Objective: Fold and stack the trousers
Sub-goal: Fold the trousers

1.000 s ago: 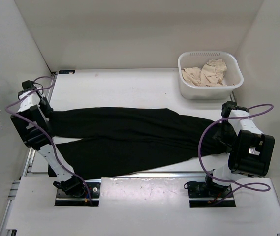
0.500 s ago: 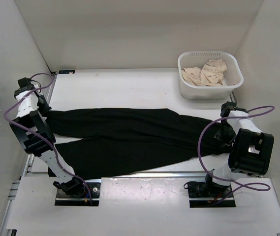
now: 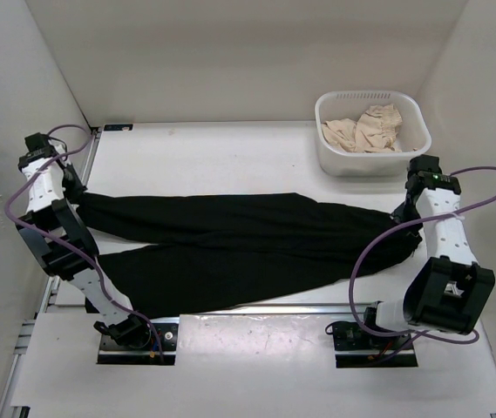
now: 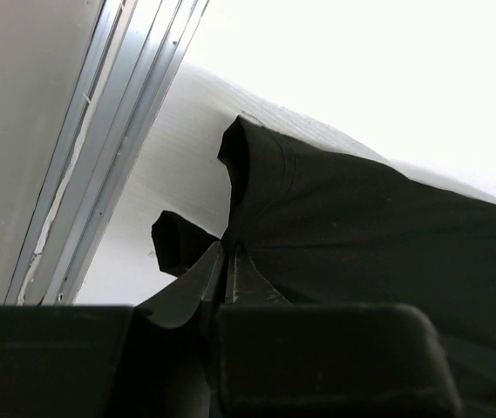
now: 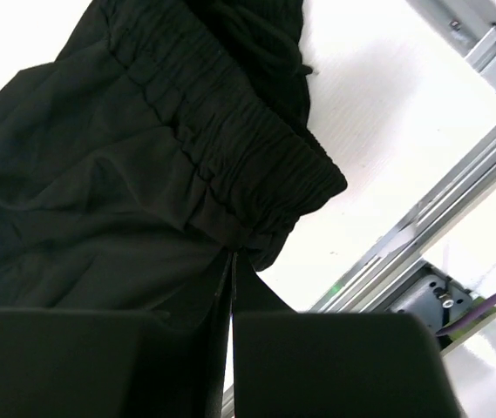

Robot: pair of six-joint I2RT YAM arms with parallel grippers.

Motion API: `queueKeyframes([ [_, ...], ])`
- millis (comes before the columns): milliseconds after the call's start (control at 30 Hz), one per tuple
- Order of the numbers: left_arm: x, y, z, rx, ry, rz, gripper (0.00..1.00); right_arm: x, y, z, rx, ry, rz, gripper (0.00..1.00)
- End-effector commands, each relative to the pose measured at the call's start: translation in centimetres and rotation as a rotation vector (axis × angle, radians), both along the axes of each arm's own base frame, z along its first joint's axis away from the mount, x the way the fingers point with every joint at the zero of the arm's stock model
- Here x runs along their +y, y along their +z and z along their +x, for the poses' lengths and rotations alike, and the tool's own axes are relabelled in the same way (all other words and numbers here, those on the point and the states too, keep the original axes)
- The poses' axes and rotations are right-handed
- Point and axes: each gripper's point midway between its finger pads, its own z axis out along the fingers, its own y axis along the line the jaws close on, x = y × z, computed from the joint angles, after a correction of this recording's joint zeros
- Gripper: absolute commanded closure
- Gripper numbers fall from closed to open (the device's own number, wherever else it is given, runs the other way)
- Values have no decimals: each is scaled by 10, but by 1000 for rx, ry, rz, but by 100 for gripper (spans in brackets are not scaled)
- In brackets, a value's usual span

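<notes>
Left end effector (image 4: pixel 227 272) pinches a leg cuff (image 4: pixel 249 165), right end effector (image 5: pixel 232 266) the waistband (image 5: pixel 230 157) — trousers (image 3: pixel 230 244) stretch lengthwise between them across the counter (image 3: pixel 230 157).

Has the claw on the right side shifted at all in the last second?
Yes. The right claw has moved away from the near edge, closer to the basket, with the trousers pinched in it.

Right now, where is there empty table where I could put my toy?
The biggest bare patch is the back of the table, between the black trousers and the back wall, left of the white basket. The middle is crowded: trousers stretch across it, with the left hand and right hand pinching the ends.
</notes>
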Motion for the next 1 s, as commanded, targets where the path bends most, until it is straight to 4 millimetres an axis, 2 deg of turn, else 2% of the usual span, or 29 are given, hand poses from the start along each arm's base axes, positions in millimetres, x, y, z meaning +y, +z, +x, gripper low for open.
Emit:
queueKeyframes([
  [0, 4, 24, 12, -62, -9, 12, 86, 4, 7, 8, -41, -19, 30, 100],
  [33, 5, 31, 17, -85, -14, 14, 86, 2, 10, 20, -78, -18, 22, 100],
  [100, 5, 31, 21, -86, -19, 4, 86, -6, 23, 44, -117, -12, -2, 100],
  [133, 7, 41, 24, -102, -19, 13, 86, -10, 30, 57, -137, 4, -12, 100],
  [167, 5, 41, 24, -95, -24, -2, 86, -13, 24, 72, -110, 13, -9, 100],
  [200, 6, 47, 26, -104, -24, 3, 86, -19, 48, 98, -180, 24, -28, 100],
  [233, 7, 50, 28, -103, -24, 2, 86, -22, 42, 111, -153, 36, -27, 100],
  [267, 12, 64, 34, -126, -21, 25, 86, -26, 48, 120, -156, 41, -40, 100],
  [300, 13, 72, 29, -112, -13, 33, 86, -28, 54, 128, -168, 41, -43, 100],
  [333, 15, 77, 29, -109, -9, 40, 86, -35, 71, 144, -203, 46, -73, 100],
  [367, 19, 96, 31, -134, 0, 73, 86, -37, 77, 145, -200, 41, -84, 100],
  [400, 20, 99, 24, -117, 9, 64, 86, -44, 86, 147, -218, 36, -102, 100],
  [500, 26, 117, 3, -113, 46, 88, 86, -56, 97, 139, -233, 24, -128, 100],
  [600, 17, 94, -37, 25, 79, 42, 86, -57, 84, 126, -221, 20, -57, 100],
  [633, 15, 96, -54, 45, 97, 43, 86, -60, 82, 119, -217, 17, -47, 100],
  [667, 8, 75, -75, 129, 108, 29, 86, -55, 67, 108, -158, 30, -19, 100],
  [700, 8, 70, -90, 159, 128, 31, 86, -55, 65, 103, -150, 35, -10, 100],
  [733, 2, 76, -104, 157, 136, 51, 86, -53, 63, 95, -126, 58, -11, 100],
  [767, -1, 60, -127, 228, 160, 48, 86, -51, 62, 89, -120, 68, -13, 100],
  [833, -2, 59, -157, 262, 201, 74, 86, -44, 46, 73, -71, 81, 14, 100],
  [867, -6, 54, -167, 288, 205, 79, 86, -42, 45, 66, -63, 91, 13, 100],
  [900, -12, 38, -190, 367, 220, 72, 86, -41, 40, 62, -59, 91, 14, 100],
  [967, -18, 31, -213, 410, 241, 86, 86, -40, 20, 44, -5, 86, 32, 100],
])
